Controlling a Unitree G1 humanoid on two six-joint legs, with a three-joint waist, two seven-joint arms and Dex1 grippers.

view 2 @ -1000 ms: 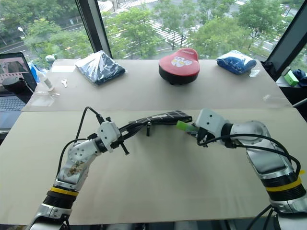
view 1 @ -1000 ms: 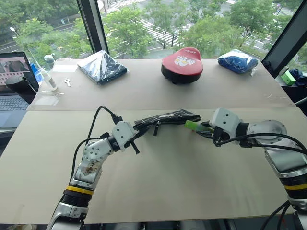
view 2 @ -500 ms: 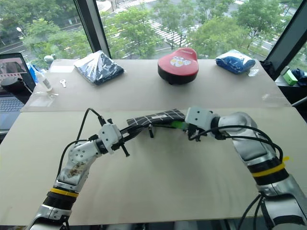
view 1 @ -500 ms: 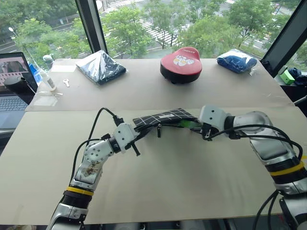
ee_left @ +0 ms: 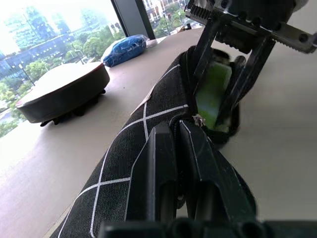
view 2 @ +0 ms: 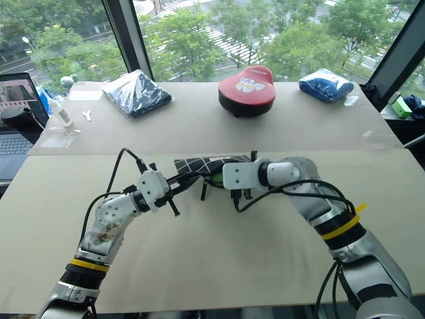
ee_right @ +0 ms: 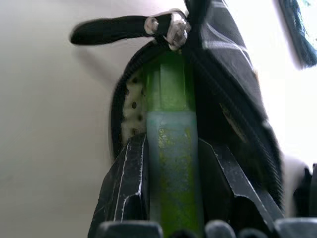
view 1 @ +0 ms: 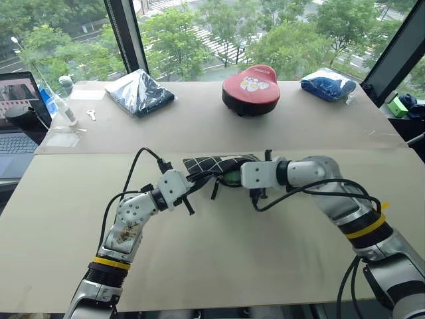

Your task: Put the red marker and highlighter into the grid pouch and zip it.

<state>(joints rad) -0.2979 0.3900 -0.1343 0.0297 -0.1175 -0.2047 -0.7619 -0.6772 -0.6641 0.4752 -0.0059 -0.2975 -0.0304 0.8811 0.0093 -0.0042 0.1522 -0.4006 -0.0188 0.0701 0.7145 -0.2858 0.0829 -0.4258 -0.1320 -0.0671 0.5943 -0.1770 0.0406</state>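
The grid pouch (view 1: 207,163), black with white lines, is held off the table by its left end, with my left gripper (view 1: 190,184) shut on that edge. Its zipper is open at the right end, and the pull cord (ee_right: 124,27) hangs beside the mouth. My right gripper (view 1: 234,178) is shut on the light-green highlighter (ee_right: 171,144), whose front end sits inside the pouch's mouth. The left wrist view shows the highlighter (ee_left: 213,94) between the right fingers, within the opening of the pouch (ee_left: 143,129). The red marker is hidden.
Along the far side of the table (view 1: 219,252) lie a dark plastic-wrapped bundle (view 1: 141,92), a red round case (view 1: 251,90) and a blue wrapped bundle (view 1: 329,84). A laptop (view 1: 16,119), a bottle (view 1: 65,106) and a key (view 1: 93,114) are at the far left.
My right gripper has swung left with the highlighter and rolled, bringing its front end from beside the pouch into the open mouth. The left gripper and pouch have stayed in place.
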